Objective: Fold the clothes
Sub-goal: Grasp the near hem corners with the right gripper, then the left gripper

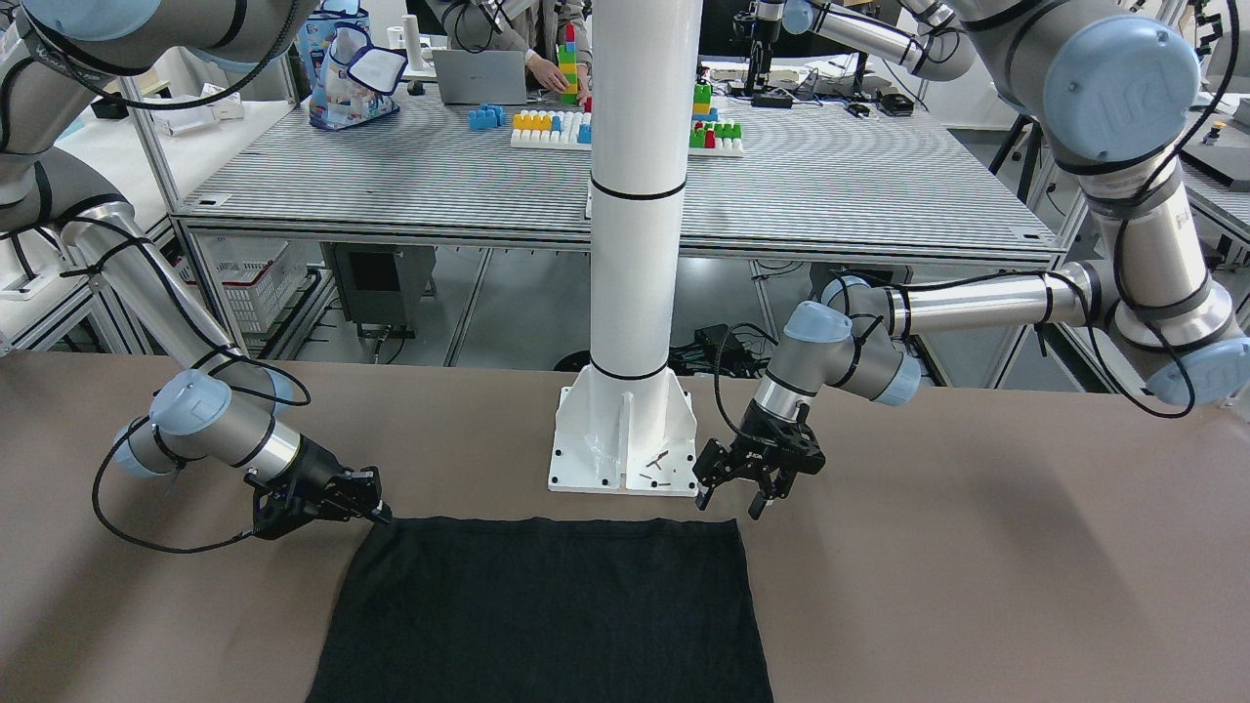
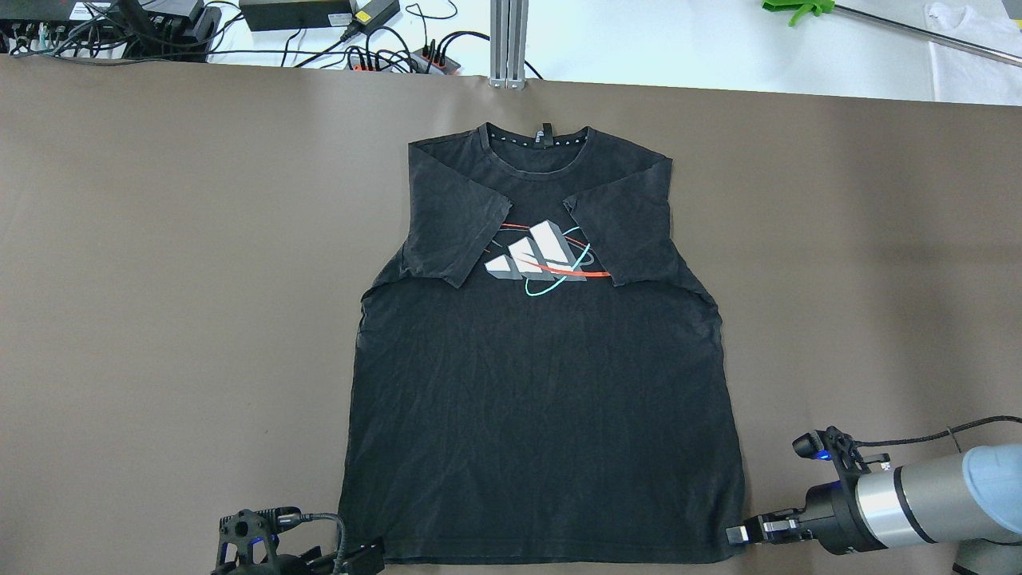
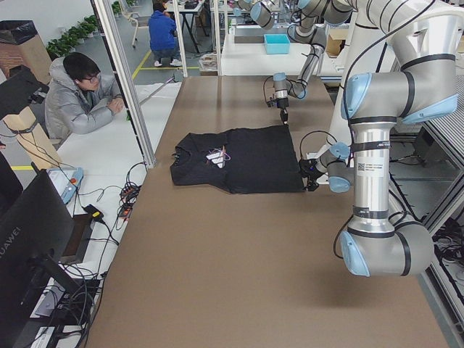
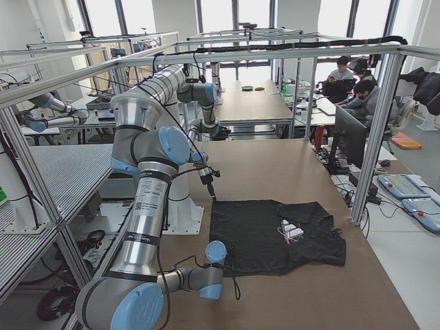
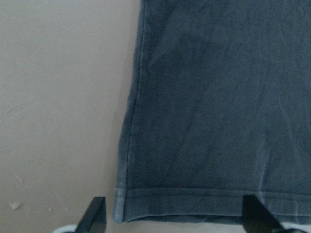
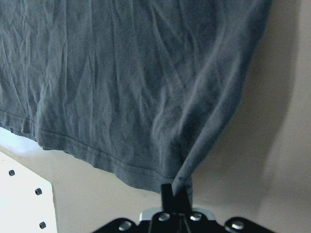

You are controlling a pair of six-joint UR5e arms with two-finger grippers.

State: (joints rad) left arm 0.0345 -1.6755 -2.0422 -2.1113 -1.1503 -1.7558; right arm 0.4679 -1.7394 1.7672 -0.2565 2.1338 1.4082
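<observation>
Quick count: just one black t-shirt (image 2: 543, 383) on one brown counter (image 2: 160, 279). Two tools total, the left tool (image 1: 729, 508) and the right tool (image 1: 379, 510), one at each hem corner near the counter's robot-side edge. Plus one white pole (image 1: 640, 195) standing at that same edge.

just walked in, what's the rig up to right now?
It is folding a black T-shirt that lies flat on the brown table, sleeves already tucked in over the chest. The right pincer is shut on one bottom hem corner, pulling the fabric into a ridge. The left pincer is open, fingers either side of the other hem corner, not gripping it yet. The shirt's body is not folded yet.
</observation>
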